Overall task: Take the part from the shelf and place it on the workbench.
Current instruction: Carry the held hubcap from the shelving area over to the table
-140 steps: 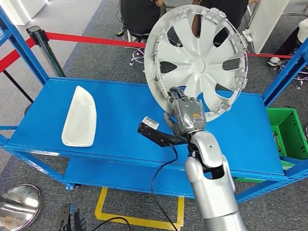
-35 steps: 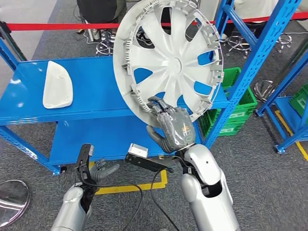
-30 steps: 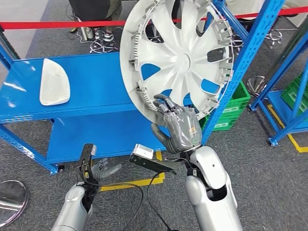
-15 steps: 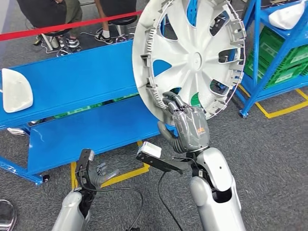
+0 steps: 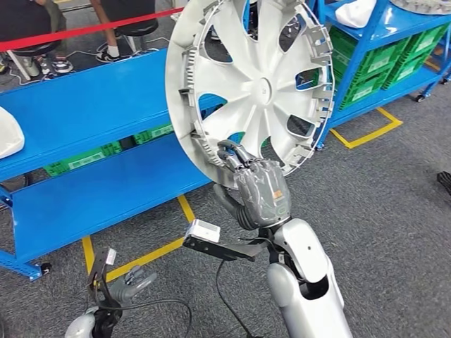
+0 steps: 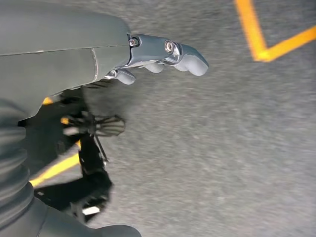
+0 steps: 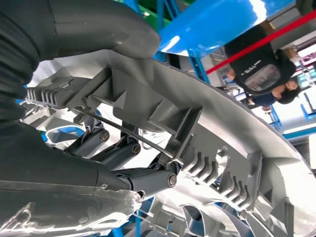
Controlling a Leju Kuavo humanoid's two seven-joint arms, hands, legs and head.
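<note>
The right hand holds the hubcap upright in the air by its lower rim, its hollow ribbed side toward the head camera. In the right wrist view the thumb lies over the rim's outer edge and the dark fingers reach in behind the clips, so the fingers are clamped on the hubcap.

The left hand hangs low over the grey floor, holding nothing, its fingers stretched out and slightly apart.

Behind the hubcap stands a blue shelf; green bins sit under its top board at the left, their contents too hidden to tell. To the right, a second blue rack carries green crates on its lower level; what they hold cannot be seen. A white part lies at the shelf's left end, and another white part rests on top of the rack.
</note>
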